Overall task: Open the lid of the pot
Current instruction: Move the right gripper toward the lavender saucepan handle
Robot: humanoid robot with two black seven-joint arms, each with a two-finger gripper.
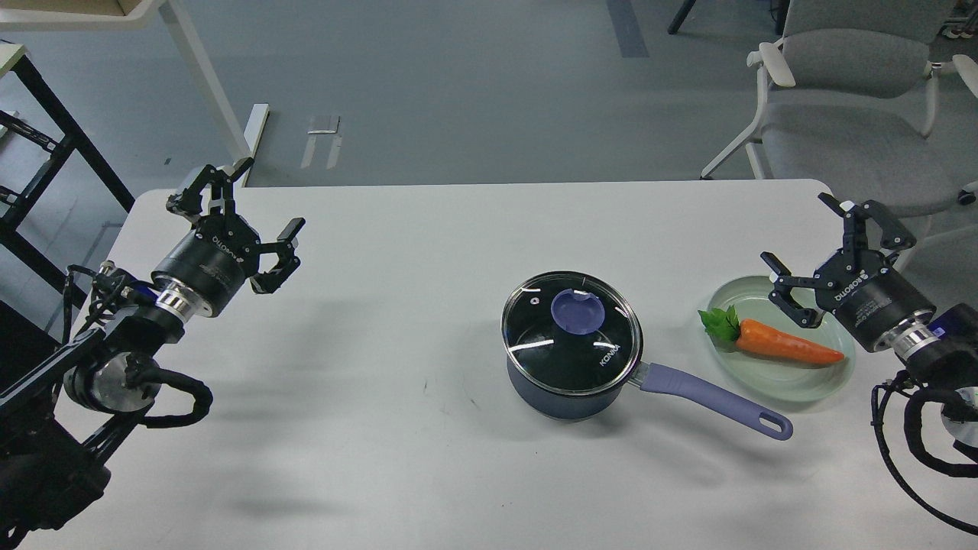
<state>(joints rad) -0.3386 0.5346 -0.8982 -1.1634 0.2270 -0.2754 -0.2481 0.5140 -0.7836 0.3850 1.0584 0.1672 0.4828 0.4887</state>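
Note:
A small dark-blue pot (561,399) stands on the white table right of centre, its lavender handle (710,399) pointing to the lower right. The clear glass lid (571,334) with a metal rim and a purple-blue knob (578,312) sits flat on the pot. My left gripper (246,208) hovers open at the table's far left, well away from the pot, holding nothing. Open too and empty, my right gripper (808,237) hangs at the right, over the far edge of a plate.
A pale green plate (795,382) with a toy carrot (779,344) lies right of the pot, just under my right gripper. A grey chair (840,107) stands beyond the table's back right corner. A black rack (46,153) stands at the far left.

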